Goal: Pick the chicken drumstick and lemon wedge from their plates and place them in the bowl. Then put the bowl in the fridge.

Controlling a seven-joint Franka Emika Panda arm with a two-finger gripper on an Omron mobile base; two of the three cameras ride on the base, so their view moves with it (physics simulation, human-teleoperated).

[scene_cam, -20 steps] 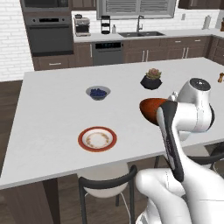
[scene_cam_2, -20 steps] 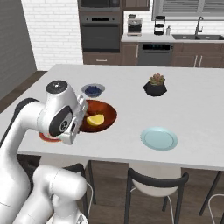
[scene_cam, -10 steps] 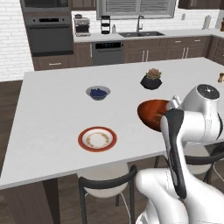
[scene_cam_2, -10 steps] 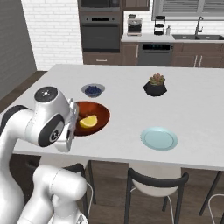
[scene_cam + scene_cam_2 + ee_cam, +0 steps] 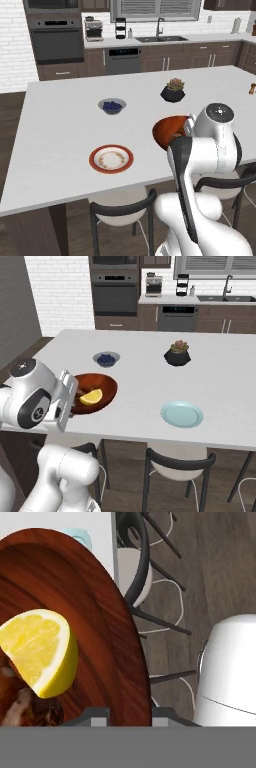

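Bowl (image 5: 95,392) in my grip: my gripper (image 5: 129,714) is clamped shut on its rim, with the lemon wedge (image 5: 41,649) and the chicken drumstick (image 5: 20,704) lying side by side inside. Both plates, the red-rimmed one (image 5: 111,159) and the pale blue one (image 5: 182,414), sit bare on the white island counter (image 5: 65,130), so I judge the loading done and the carry to the fridge in hand. Next I must keep the bowl level while turning away. Blueberry bowl (image 5: 112,105) and potted plant (image 5: 173,90) stand farther back; ovens and a sink line the far wall.
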